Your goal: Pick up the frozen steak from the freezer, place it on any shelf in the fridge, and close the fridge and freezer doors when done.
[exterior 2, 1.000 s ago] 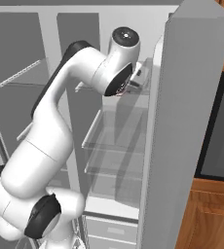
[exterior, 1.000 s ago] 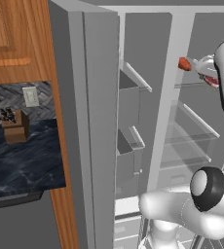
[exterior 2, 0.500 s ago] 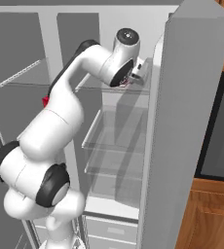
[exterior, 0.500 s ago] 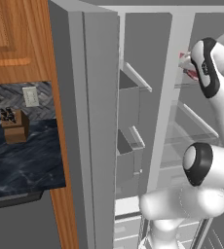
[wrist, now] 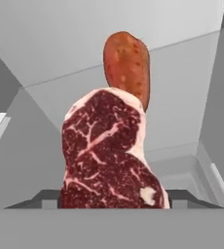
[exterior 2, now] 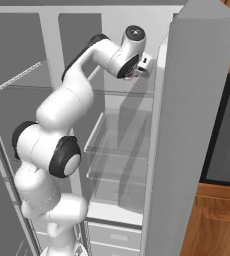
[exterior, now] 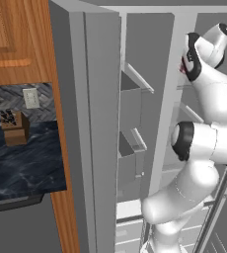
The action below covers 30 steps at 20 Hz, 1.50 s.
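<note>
In the hand view the frozen steak (wrist: 109,155), a dark-red marbled slab with a pale pink edge, stands between my gripper's (wrist: 111,199) fingertips (wrist: 41,197), which are shut on it. An orange-red lump (wrist: 127,65) shows just beyond it against the grey inner walls. From the right base view my gripper (exterior 2: 134,75) is high inside the fridge, just above the top glass shelf (exterior 2: 112,93), with a bit of red at its tip. The left base view puts the gripper (exterior: 183,69) behind the centre post. The freezer (exterior 2: 17,60) lies to the left.
Both doors stand open: the freezer door (exterior: 93,123), with its bins (exterior: 130,106), and the fridge door (exterior 2: 197,130). More glass shelves (exterior 2: 119,150) and pale drawers (exterior 2: 112,232) sit lower in the fridge. A dark counter with a knife block (exterior: 14,128) lies left.
The arm has folded upright, its elbow swinging in and up. The hand, still holding the steak, has stayed near the top of the fridge and edged slightly higher and deeper.
</note>
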{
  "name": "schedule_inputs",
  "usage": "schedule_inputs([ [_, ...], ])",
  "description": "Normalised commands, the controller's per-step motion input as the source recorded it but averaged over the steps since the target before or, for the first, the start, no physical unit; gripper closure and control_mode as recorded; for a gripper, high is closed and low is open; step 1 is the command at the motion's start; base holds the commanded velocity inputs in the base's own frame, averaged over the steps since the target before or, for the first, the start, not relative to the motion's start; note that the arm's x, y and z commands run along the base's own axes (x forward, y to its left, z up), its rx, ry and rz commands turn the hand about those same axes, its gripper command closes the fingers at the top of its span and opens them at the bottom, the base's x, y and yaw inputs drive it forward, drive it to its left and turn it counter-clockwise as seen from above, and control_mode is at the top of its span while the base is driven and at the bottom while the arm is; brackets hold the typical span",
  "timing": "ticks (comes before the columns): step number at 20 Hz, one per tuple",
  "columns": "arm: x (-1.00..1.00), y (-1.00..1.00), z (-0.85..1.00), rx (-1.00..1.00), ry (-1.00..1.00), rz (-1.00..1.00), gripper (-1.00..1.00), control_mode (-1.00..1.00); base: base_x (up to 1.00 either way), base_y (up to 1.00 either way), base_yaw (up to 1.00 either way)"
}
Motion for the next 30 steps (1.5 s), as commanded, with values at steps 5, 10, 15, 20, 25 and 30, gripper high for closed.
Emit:
schedule_inputs([
  [5,0.11,0.18,-0.03,0.0,0.0,0.02,-1.0,-1.0,0.0,0.0,0.0],
  [10,-0.33,0.14,-0.03,0.02,-0.05,0.06,-1.0,-1.0,0.0,0.0,0.0],
  [15,-0.7,0.07,-0.16,0.02,-0.2,0.02,-1.0,-1.0,0.0,0.0,0.0],
  [20,-1.0,0.27,-0.09,0.0,-0.32,0.0,-1.0,-1.0,0.0,0.0,0.0],
  [25,-0.85,0.44,0.0,0.0,-0.18,-0.01,-1.0,-1.0,0.0,0.0,0.0],
  [30,-0.96,0.4,0.19,0.0,-0.03,-0.1,-1.0,-1.0,0.0,0.0,0.0],
])
